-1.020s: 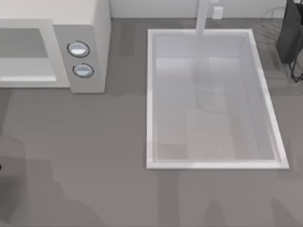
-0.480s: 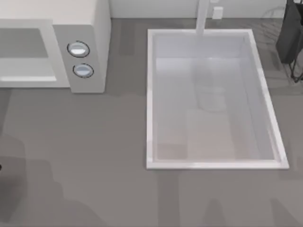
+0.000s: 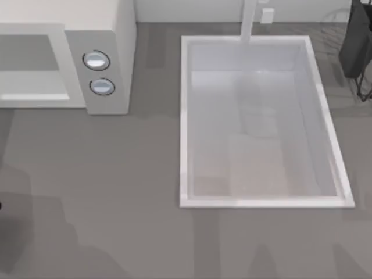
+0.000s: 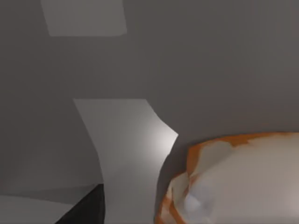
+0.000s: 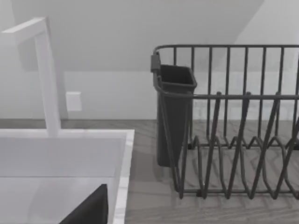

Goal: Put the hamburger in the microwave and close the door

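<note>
Left wrist view showed the hamburger [image 4: 238,182] right beside the left arm's camera, the nearer arm; its claw's state I couldn't tell. The microwave [image 3: 99,52] sat top-left.

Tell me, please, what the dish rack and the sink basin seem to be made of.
The dish rack looks like thin dark metal wire, perhaps coated: slim bent rods with a matte dark grey surface. The sink basin looks like white glazed ceramic or enamel: a smooth pale rim and soft sheen, though plastic or stone cannot be excluded.
</note>
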Tool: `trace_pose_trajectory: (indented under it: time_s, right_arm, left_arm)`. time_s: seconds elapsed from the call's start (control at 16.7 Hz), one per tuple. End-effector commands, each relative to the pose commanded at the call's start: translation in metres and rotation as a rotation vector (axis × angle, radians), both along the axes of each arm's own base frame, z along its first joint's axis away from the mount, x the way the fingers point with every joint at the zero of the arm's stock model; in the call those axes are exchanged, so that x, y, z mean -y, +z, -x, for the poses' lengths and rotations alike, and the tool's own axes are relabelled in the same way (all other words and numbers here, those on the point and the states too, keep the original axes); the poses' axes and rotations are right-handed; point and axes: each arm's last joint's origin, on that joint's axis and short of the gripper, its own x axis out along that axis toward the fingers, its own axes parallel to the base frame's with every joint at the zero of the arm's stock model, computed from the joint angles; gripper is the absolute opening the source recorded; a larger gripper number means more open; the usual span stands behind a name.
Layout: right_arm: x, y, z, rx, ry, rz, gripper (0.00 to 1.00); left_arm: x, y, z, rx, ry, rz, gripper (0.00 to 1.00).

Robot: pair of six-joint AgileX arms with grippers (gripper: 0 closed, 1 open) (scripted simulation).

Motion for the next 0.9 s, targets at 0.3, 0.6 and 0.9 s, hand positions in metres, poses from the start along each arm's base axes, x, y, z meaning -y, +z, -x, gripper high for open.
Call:
trace_pose_trajectory:
  time_s: [0.3,0.6,0.9]
  right_arm:
    - [0.0,0.0,0.0,0.0,0.0,0.0,1.0]
    - [0.0,0.0,0.0,0.0,0.0,0.0,1.0]
    - [0.0,0.0,0.0,0.0,0.0,0.0,1.0]
  left_arm:
    - [0.0,0.0,0.0,0.0,0.0,0.0,0.0]
    - [-0.002,0.032,-0.005,0.039,-0.003,0.005,0.0]
    - [-0.002,0.083,-0.006,0.01,-0.003,0.014,0.0]
